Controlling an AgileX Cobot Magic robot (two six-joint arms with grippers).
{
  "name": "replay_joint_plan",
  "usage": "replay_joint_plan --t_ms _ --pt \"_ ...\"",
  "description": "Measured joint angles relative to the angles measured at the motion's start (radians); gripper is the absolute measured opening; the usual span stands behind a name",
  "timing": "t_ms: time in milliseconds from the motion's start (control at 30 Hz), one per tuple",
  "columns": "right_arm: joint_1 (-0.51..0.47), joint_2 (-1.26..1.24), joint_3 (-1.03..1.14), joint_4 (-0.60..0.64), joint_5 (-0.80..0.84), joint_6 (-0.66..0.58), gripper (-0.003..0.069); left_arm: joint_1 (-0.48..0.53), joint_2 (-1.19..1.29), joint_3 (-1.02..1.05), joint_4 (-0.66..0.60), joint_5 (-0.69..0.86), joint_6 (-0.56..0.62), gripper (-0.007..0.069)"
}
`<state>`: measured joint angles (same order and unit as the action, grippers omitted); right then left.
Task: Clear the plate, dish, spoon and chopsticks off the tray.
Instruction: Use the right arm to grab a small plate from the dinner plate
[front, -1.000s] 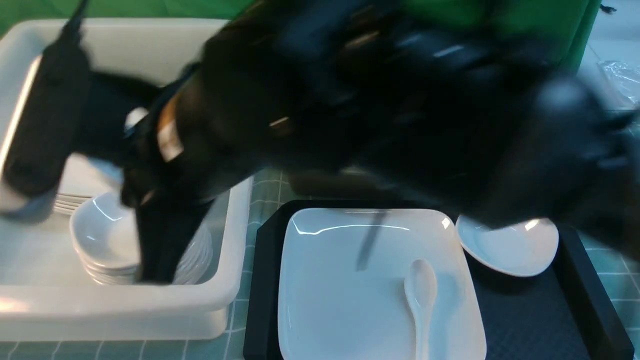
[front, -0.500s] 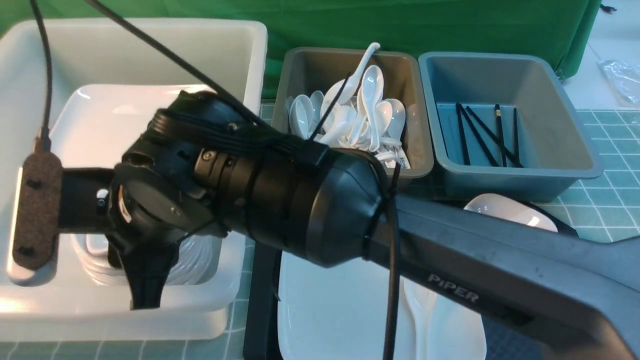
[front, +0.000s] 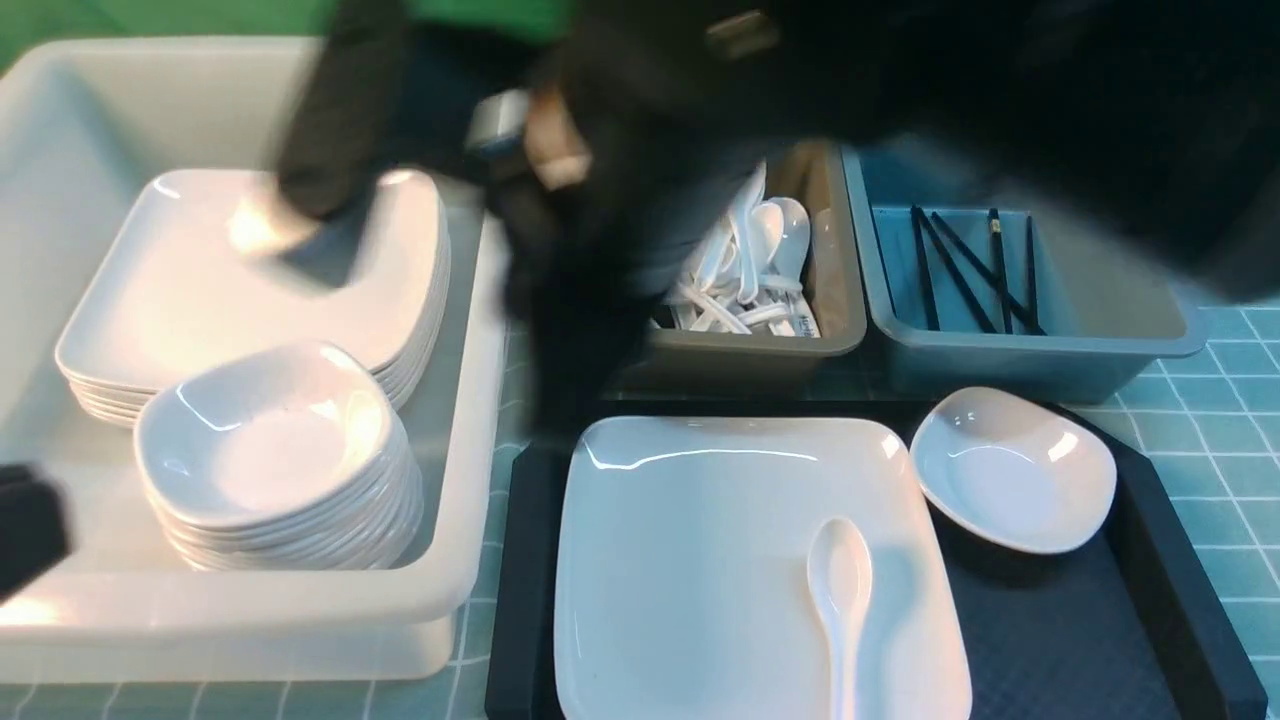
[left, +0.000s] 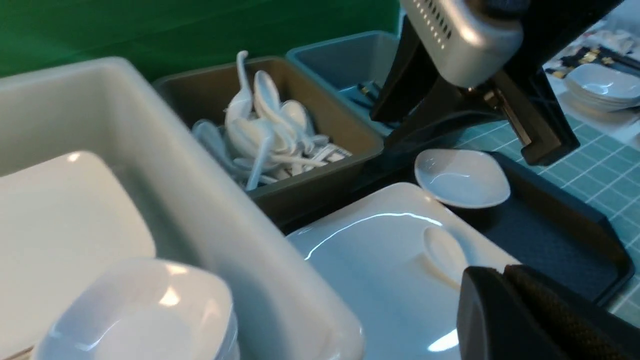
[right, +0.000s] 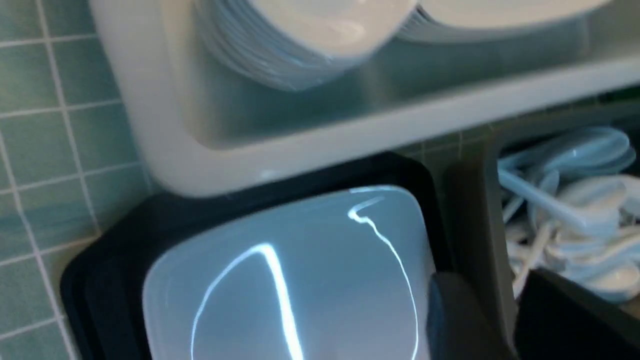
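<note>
The white square plate lies on the black tray, with the white spoon on its near right part. A small white dish sits on the tray's far right. No chopsticks show on the tray. Black sticks lie in the blue-grey bin, one with a yellowish band. My right gripper is blurred, open and empty, high over the white bin's right wall. In its wrist view the plate is below. My left gripper is shut and empty, at the front view's left edge.
A big white bin on the left holds a stack of square plates and a stack of small dishes. A grey bin of white spoons and the blue-grey bin stand behind the tray.
My right arm has swung up and to the right, from over the small-dish stack to over the bin's right wall, uncovering the tray. A thin dark stick seen over the plate a second ago is gone.
</note>
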<state>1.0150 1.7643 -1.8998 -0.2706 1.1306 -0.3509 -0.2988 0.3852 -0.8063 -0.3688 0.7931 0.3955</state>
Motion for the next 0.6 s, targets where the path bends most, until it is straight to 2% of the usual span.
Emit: replay_joint_plan --t_ms 67,133,233,300,333,367,467,600 --pt "-0.056 -0.080 0.140 -0.001 -0.001 0.028 0.0124 0.000 0.019 0.007 -0.032 -0.030 0.047 0.0017" --pt "-0.139 -0.166 0.339 -0.001 -0.002 0.048 0.0134 0.000 0.033 0.008 -0.039 -0.045 0.068 0.0017" --pt "-0.281 -0.261 0.573 -0.004 -0.043 0.050 0.0216 0.000 0.044 0.013 -0.038 -0.060 0.076 0.0017" --pt "-0.390 -0.293 0.736 -0.006 -0.143 0.050 0.0314 0.000 0.047 0.022 -0.034 -0.087 0.083 0.0017" --pt "-0.400 -0.293 0.748 -0.006 -0.166 0.050 0.0323 0.000 0.047 0.023 -0.034 -0.089 0.085 0.0017" --pt "-0.474 -0.291 0.838 0.003 -0.262 0.045 0.0398 0.000 0.050 0.025 -0.032 -0.099 0.089 0.0017" --pt "-0.552 -0.261 0.916 0.031 -0.410 0.022 0.0468 0.000 0.050 0.025 -0.031 -0.114 0.093 0.0017" --pt "-0.614 -0.191 0.938 0.047 -0.556 -0.020 0.0488 0.000 0.050 0.025 -0.033 -0.125 0.093 0.0017"
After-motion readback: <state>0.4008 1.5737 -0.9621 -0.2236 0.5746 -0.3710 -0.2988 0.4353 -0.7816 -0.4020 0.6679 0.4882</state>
